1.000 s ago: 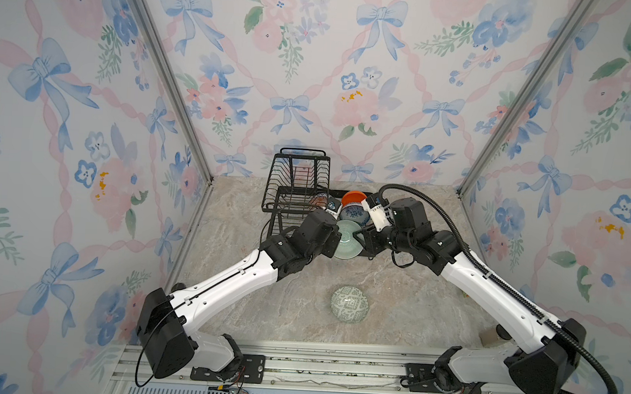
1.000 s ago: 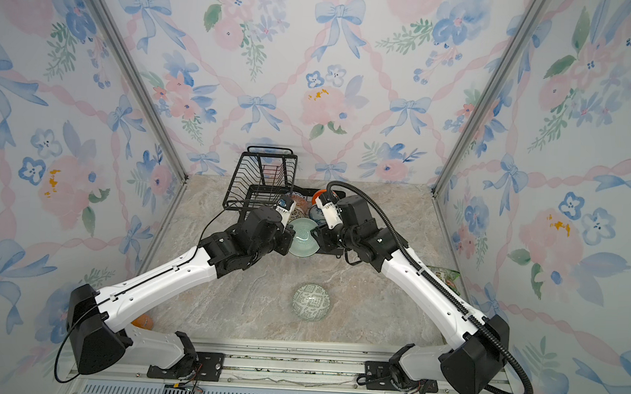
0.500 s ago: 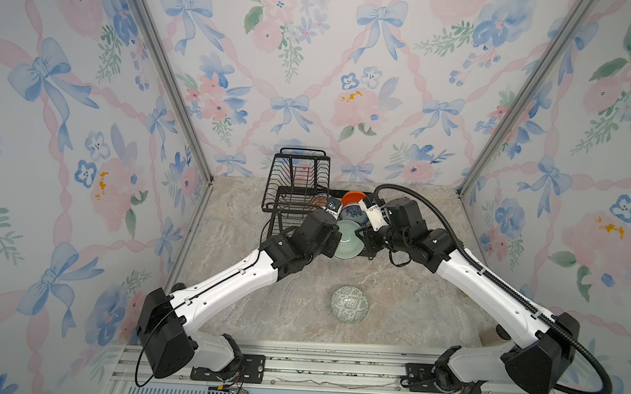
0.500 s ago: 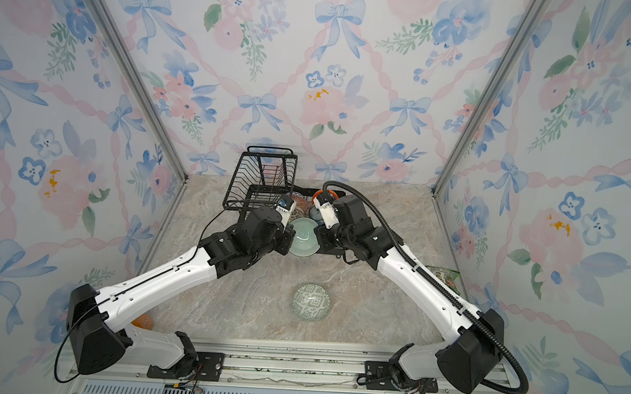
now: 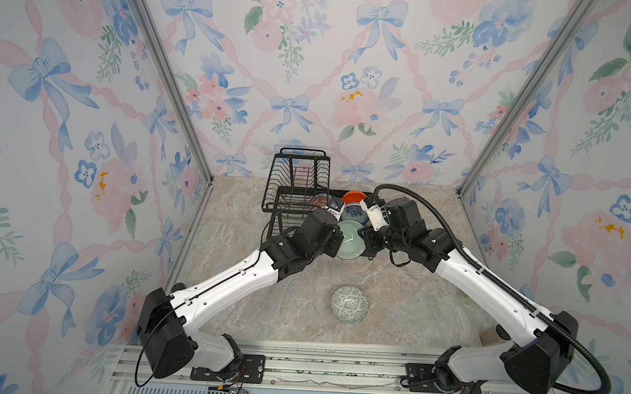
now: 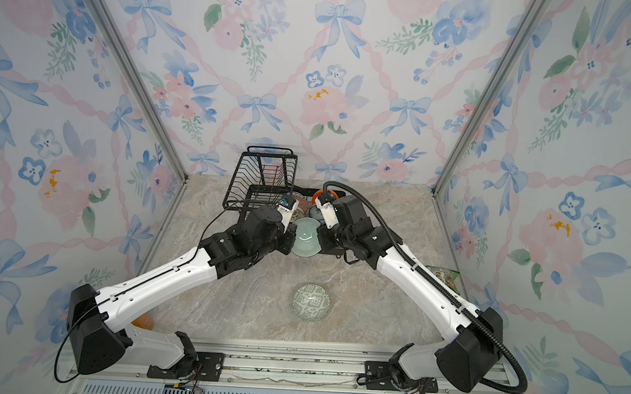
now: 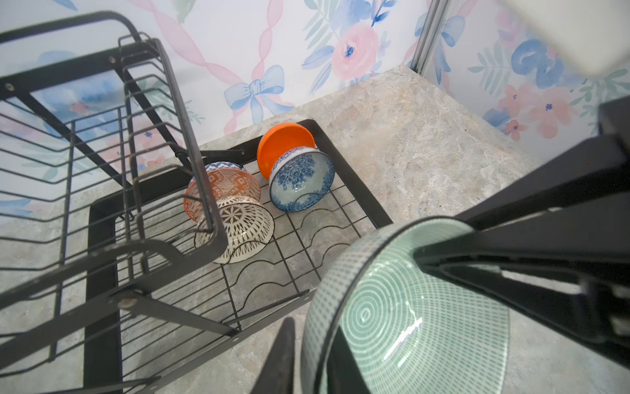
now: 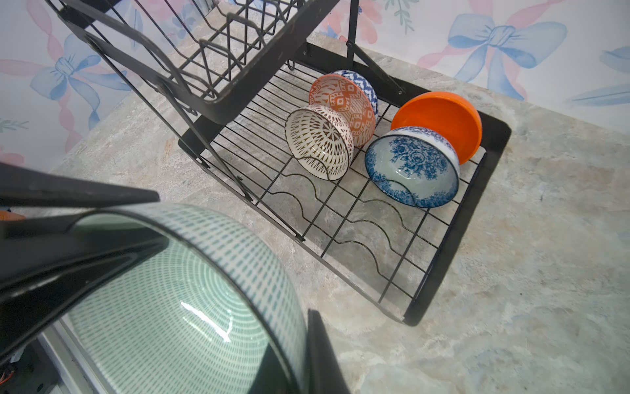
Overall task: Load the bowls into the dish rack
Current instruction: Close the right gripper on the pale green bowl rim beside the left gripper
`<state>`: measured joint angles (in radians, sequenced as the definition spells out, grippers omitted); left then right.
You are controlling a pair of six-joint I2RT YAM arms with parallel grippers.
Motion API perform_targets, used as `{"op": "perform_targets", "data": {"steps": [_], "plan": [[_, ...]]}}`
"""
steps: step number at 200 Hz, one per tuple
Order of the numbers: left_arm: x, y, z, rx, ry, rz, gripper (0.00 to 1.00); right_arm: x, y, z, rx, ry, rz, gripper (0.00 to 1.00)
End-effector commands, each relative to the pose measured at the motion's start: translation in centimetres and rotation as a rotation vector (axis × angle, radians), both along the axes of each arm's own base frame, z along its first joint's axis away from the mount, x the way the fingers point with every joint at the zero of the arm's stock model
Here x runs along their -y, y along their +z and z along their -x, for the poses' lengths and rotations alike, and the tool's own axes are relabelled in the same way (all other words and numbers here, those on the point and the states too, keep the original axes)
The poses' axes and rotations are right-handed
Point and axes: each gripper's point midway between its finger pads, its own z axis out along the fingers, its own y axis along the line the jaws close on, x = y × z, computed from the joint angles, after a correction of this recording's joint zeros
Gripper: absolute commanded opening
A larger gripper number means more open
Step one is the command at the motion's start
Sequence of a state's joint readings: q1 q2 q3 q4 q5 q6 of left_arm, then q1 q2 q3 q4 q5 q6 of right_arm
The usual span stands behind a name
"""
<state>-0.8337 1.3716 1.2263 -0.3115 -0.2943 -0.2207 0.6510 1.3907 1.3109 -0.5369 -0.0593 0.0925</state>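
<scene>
Nearest you, the grey-green bowl (image 5: pixel 350 304) sits on the table (image 5: pixel 411 314). Beyond it the mint bowl (image 5: pixel 349 240) hangs between both grippers: your right gripper (image 5: pixel 366 241) is clamped on its rim; the left gripper (image 5: pixel 335 241) straddles the rim, grip unclear. Behind, other bowls (image 8: pixel 412 167) stand on edge in the low tray (image 8: pixel 496 136) of the rack (image 5: pixel 295 200).

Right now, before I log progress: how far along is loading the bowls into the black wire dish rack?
Done: at least four bowls stand in the black wire dish rack's lower tray. In hand: the pale mint ringed bowl, clamped by the right gripper, left gripper astride its rim. Left: the grey-green geometric bowl on the marble tabletop.
</scene>
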Motion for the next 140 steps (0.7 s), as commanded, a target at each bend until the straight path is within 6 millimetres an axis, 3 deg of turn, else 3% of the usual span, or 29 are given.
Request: {"op": "perform_targets", "data": {"steps": [1, 61, 85, 140], "plan": [[0.7, 1.7, 0.4, 0.035, -0.039, 0.048, 0.32, -0.7, 1.1, 0.6, 0.020, 0.038, -0.021, 0.00], [-0.3, 1.9, 1.2, 0.044, -0.033, 0.076, 0.67, -0.4, 0.7, 0.5, 0.027, 0.030, -0.006, 0.00], [-1.7, 1.7, 1.3, 0.051, 0.005, 0.073, 0.98, -0.3, 0.4, 0.5, 0.028, 0.028, -0.001, 0.00], [-5.9, -0.4, 1.8, 0.021, 0.089, 0.088, 0.98, 0.7, -0.3, -0.1, 0.052, 0.012, 0.015, 0.00]]}}
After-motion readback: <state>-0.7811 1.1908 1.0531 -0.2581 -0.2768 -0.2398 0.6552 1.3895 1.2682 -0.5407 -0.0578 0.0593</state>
